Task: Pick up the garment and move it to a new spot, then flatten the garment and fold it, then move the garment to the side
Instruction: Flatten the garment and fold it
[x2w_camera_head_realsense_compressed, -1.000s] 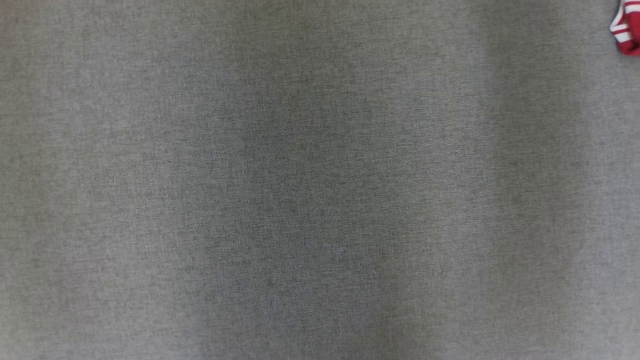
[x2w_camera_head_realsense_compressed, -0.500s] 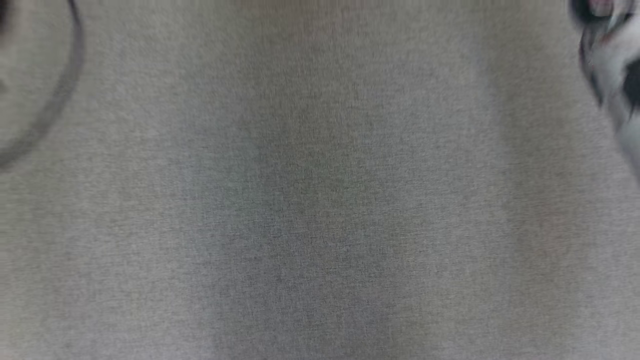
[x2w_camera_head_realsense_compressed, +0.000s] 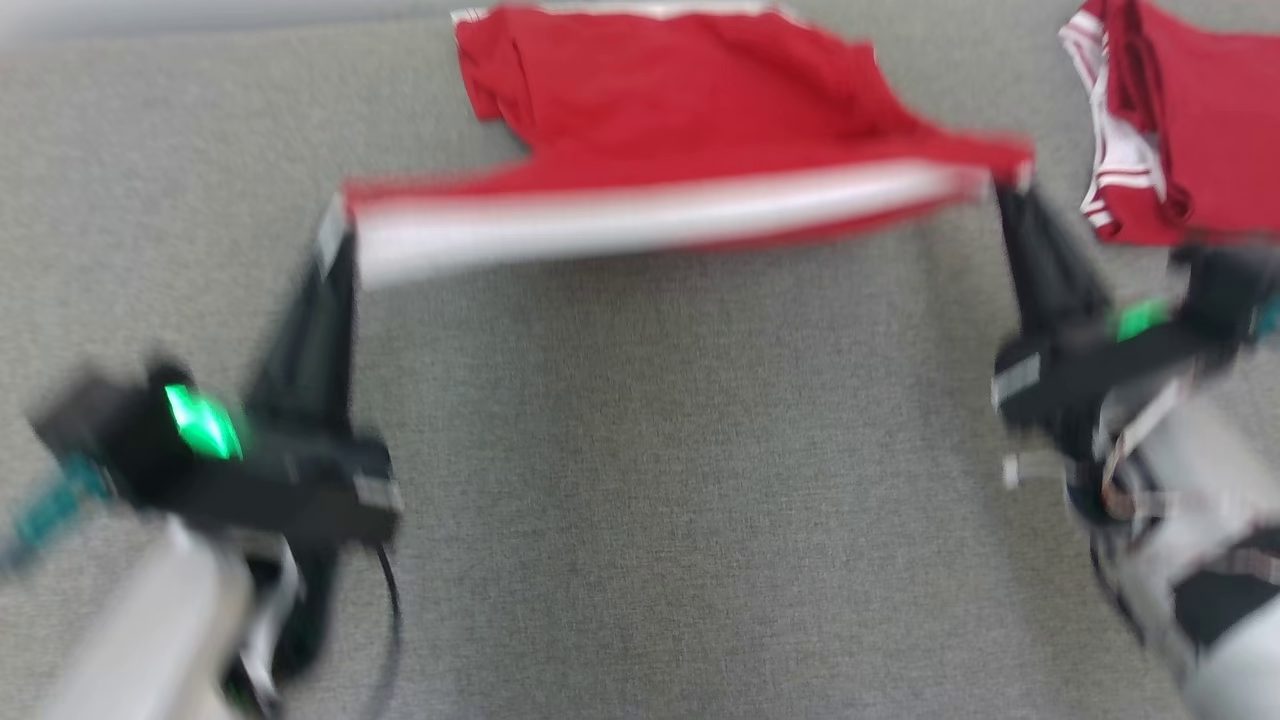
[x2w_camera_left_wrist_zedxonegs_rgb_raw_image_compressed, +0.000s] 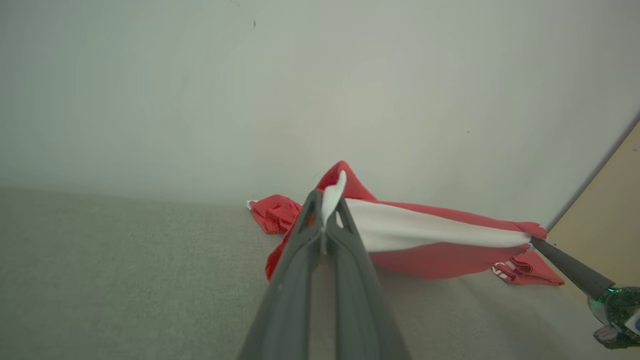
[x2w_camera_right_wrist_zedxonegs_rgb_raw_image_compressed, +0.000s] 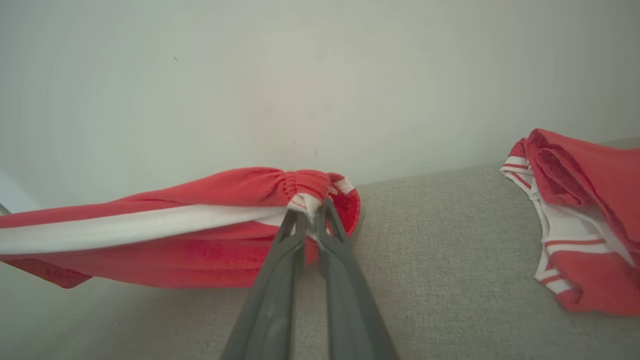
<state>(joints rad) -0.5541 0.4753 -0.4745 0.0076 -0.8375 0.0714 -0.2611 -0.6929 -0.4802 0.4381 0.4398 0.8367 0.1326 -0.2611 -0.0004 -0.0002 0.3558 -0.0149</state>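
**Desk:** What have you got?

**Operator:** On my head camera, the red garment with a broad white band (x2w_camera_head_realsense_compressed: 680, 110) is stretched between both arms over the far part of the grey woven surface (x2w_camera_head_realsense_compressed: 680, 480). My left gripper (x2w_camera_head_realsense_compressed: 335, 228) is clamped on the band's left end. My right gripper (x2w_camera_head_realsense_compressed: 1005, 188) is pinched on its right end.

**Desk:** Do the wrist cameras add anything?

**Operator:** Yes. The left wrist view shows the band lifted while a red corner lies on the surface near the pale wall (x2w_camera_left_wrist_zedxonegs_rgb_raw_image_compressed: 300, 90). It also shows a beige panel (x2w_camera_left_wrist_zedxonegs_rgb_raw_image_compressed: 605, 215) at the far right. The right wrist view shows the cloth bunched where the jaws meet. A second red garment with white stripes (x2w_camera_right_wrist_zedxonegs_rgb_raw_image_compressed: 595, 185) lies to the right.

**Desk:** And against a second ago?

**Operator:** Back then my head camera showed bare grey, with a red-and-white scrap in the top right corner. The camera has swung since, and it now takes in both arms and the cloth.

**Desk:** Anything unclear?

**Operator:** The head picture is smeared. The garment's far edge is cut off at the top, and the second garment runs off the right edge.
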